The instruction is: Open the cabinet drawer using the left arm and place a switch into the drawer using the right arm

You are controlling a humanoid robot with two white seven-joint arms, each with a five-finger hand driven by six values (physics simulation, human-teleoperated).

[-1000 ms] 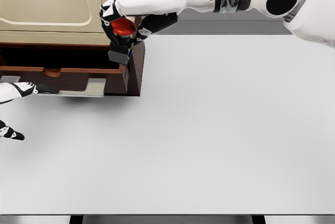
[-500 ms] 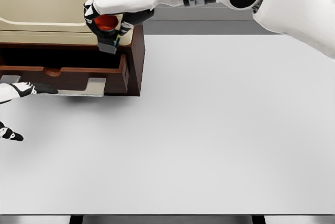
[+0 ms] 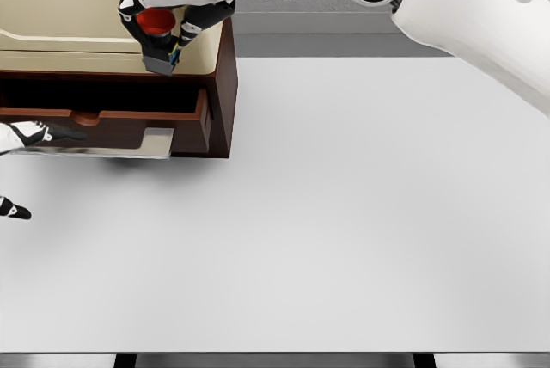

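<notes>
Above and behind the open drawer (image 3: 103, 114), the right hand (image 3: 163, 7) grips the switch (image 3: 160, 37), fingers curled around its grey base with the red button showing between them. Compared with a second ago, the hand has travelled left and back: then it held the switch over the drawer's right front corner, and now the switch shows behind the drawer's dark opening, against the cream cabinet (image 3: 86, 7) top. The switch looks tilted, its base pointing down and slightly forward. That shift likely means the carry is not yet finished and what remains is to bring the switch over the opening, lower and release; a drop from this height could let the switch bounce or land on the drawer's edge. The drawer itself has not moved and stands pulled out over the table (image 3: 361, 213). At the far left edge the left hand (image 3: 21, 136) has slid further out of view; only some fingers show near the drawer front, so I cannot tell its pose.
</notes>
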